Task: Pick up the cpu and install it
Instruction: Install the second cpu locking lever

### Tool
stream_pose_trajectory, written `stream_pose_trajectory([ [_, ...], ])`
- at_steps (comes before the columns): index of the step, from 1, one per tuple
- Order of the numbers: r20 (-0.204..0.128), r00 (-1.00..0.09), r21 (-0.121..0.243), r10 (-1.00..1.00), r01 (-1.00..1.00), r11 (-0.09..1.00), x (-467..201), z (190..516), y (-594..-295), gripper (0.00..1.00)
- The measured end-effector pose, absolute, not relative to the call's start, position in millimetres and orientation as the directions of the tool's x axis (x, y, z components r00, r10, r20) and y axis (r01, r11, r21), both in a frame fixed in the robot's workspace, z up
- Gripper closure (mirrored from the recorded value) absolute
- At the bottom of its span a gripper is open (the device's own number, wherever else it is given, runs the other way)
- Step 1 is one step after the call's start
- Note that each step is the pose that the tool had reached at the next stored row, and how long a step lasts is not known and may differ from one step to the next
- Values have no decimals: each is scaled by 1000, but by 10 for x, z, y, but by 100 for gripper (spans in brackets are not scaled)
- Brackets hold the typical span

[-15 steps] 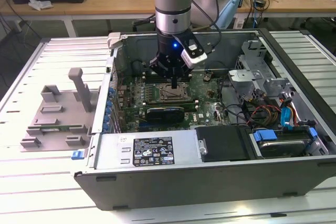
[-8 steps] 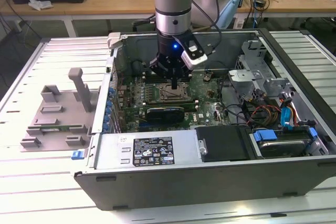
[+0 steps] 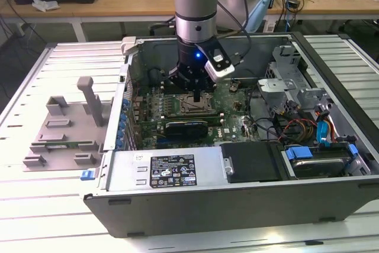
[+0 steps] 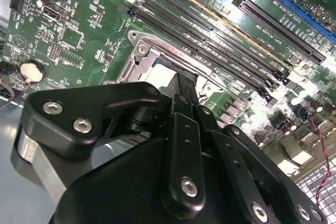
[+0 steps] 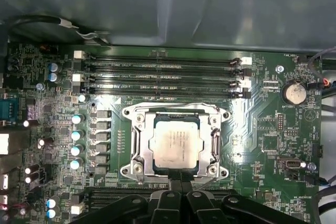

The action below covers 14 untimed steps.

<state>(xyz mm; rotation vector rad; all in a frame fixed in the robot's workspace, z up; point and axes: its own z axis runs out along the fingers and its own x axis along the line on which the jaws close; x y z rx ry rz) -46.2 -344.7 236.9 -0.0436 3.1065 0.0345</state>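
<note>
The cpu (image 5: 176, 142), a small square chip with a pale silver top, lies flat inside the silver socket frame (image 5: 137, 145) on the green motherboard. In the first wrist view my gripper (image 5: 181, 182) hangs at the socket's edge, its two black fingers pressed together with nothing between them. The second wrist view has the gripper (image 4: 185, 80) tips right over the socket, with a pale strip of the cpu (image 4: 157, 76) beside them. In the exterior view the gripper (image 3: 196, 96) reaches down into the open computer case (image 3: 237, 199), just above the socket.
Memory slots (image 5: 157, 72) run along one side of the socket and a coin battery (image 5: 294, 93) sits near it. A grey fixture plate (image 3: 62, 131) with upright blocks lies outside the case on the exterior view's left. Cables and drive bays (image 3: 302, 128) crowd the exterior view's right.
</note>
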Motion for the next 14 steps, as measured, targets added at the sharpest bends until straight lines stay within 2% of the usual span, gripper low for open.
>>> stream_pose_trajectory([
  [5, -35, -999, 39, -27, -29, 999, -462, 2369, -3548, 89],
  [14, -35, -999, 39, -27, -28, 999, -471, 2365, -3665, 89],
])
